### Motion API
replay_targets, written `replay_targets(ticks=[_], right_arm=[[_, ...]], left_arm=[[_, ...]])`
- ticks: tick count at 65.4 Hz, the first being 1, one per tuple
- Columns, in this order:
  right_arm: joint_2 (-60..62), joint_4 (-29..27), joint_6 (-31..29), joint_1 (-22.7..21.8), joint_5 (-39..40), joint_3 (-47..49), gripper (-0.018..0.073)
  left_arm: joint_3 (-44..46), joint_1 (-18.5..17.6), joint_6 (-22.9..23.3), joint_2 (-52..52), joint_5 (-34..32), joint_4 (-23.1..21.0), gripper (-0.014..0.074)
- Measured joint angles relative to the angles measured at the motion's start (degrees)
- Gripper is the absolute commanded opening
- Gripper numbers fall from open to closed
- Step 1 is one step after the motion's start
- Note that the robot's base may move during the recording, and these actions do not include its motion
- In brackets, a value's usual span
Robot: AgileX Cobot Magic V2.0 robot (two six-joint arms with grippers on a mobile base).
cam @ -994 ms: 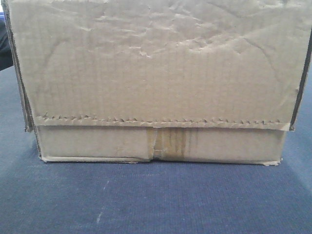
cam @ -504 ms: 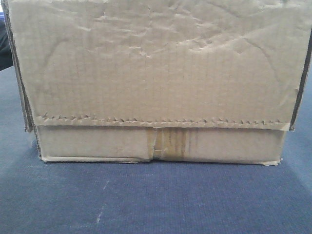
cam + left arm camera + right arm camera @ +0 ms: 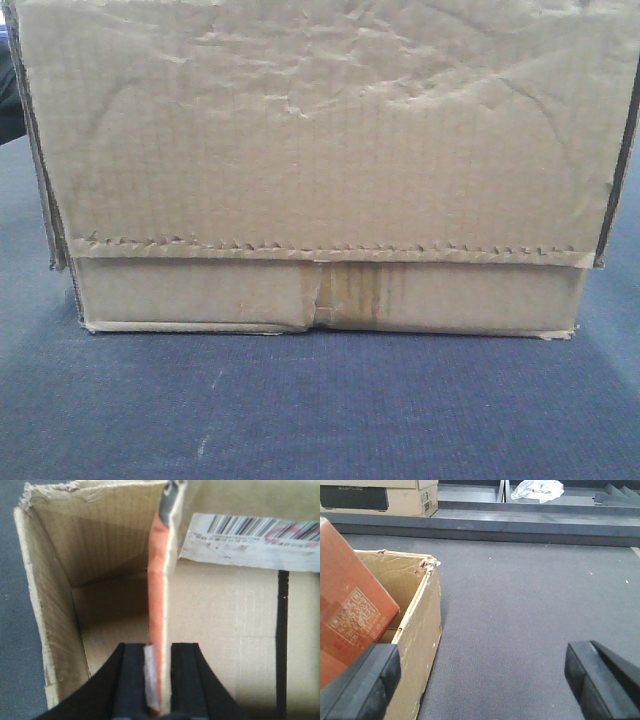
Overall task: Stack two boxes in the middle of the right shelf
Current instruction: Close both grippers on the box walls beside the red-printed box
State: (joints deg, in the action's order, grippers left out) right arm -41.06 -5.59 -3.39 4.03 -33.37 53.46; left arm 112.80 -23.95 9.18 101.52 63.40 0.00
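We see the box (image 3: 320,150) filling most of the front view, sitting flat on the blue-grey surface (image 3: 320,410). Its near face is wrinkled. A jagged-edged flap (image 3: 320,247) hangs over that face, and glossy tape (image 3: 350,297) crosses the centre seam below it.

From the left wrist we look down into the open box. The left tool (image 3: 159,680) is narrow, its two black fingers (image 3: 132,680) pinching an upright panel (image 3: 159,580) that is orange on its left side and plain brown on its right. A white barcode label (image 3: 250,535) lies on the cardboard to the right of that panel.

From the right wrist we see the right tool (image 3: 482,680) spread wide and holding nothing, with bare grey surface between its fingers. Its left finger (image 3: 360,685) sits just beside the box's near corner, in front of the orange panel, which carries a square code. Its right finger is well apart from the box. At the far left stands another carton (image 3: 380,495), and a crumpled plastic bag (image 3: 537,489) lies at the far edge.
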Motion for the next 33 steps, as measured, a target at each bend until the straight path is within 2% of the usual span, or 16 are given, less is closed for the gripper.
replay_targets(ticks=[5,10,17,26,33], right_arm=[[0.0,0.0,0.0,0.0,-0.09,0.0,0.057],[0.0,0.0,0.0,0.0,-0.15,0.0,0.057],[0.0,0.0,0.0,0.0,-0.25,0.0,0.057],[0.0,0.0,0.0,0.0,-0.28,0.0,0.057],[0.0,0.0,0.0,0.0,-0.59,0.0,0.057]], left_arm=[[0.0,0.0,0.0,0.0,0.0,0.0,-0.0099],[0.0,0.0,0.03,0.0,0.0,0.0,-0.0014],[0.0,0.0,0.15,0.0,0.0,-0.36,0.0179],[0.0,0.0,0.43,0.0,-0.29,-0.36,0.0482],[0.37,0.0,0.43,0.0,-0.39,-0.36,0.0601]])
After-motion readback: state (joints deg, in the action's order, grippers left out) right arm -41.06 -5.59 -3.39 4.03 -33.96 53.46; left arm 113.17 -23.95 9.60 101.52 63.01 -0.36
